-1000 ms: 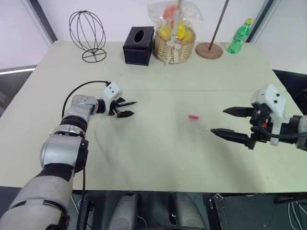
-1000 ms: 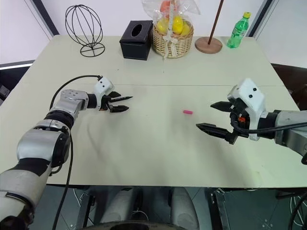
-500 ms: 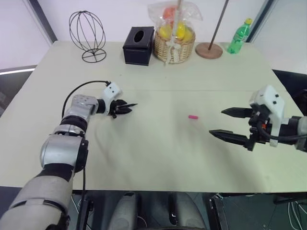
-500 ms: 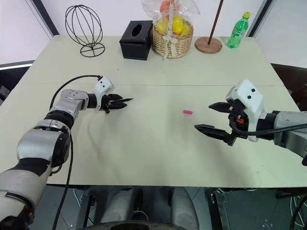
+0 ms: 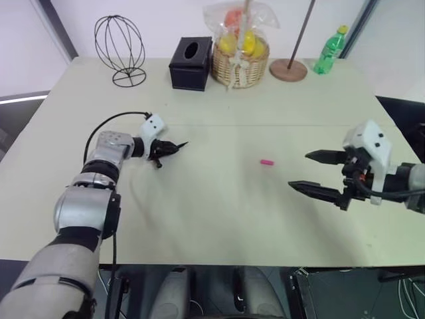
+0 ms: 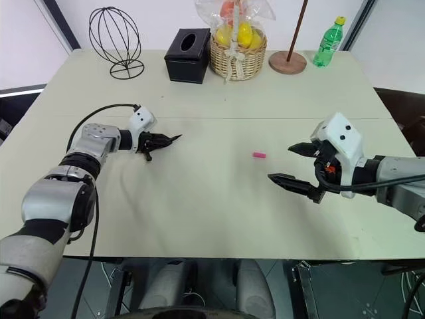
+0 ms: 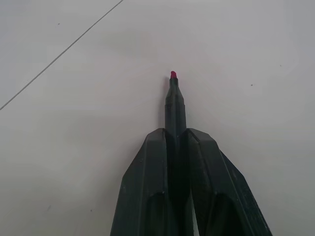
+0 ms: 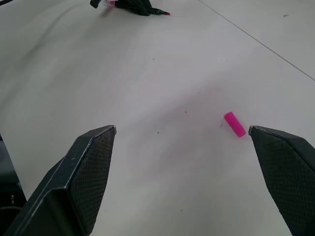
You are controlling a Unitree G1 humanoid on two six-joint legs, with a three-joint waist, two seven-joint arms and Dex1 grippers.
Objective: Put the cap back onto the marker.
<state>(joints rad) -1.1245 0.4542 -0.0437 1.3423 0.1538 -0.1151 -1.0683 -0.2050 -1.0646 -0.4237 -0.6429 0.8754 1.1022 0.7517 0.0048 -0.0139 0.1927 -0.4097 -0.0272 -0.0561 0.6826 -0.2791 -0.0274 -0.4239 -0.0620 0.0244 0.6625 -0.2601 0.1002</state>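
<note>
The left hand (image 7: 175,132) is clamped on the marker (image 7: 174,101), tip exposed, low over the desk (image 5: 212,219). The right hand (image 5: 299,170) hangs spread wide near the pink cap (image 5: 267,161) lying mid-desk. An off-centre pinch could flick the small cap away or grip it crooked.

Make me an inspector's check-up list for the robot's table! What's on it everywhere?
Surface: pale table, bare in the middle.
Job's things: marker, red tip uncovered, held in the left gripper; pink cap lying loose on the table between the two grippers.
Clutter: along the far edge, wire ball stand, black tissue box, wrapped fruit basket, round wooden base with a pole, green bottle.
Grippers: left gripper shut on the marker; right gripper open, empty, apart from the cap.
Cables: black cable looping at the left wrist.
Surroundings: white wall behind the table.
</note>
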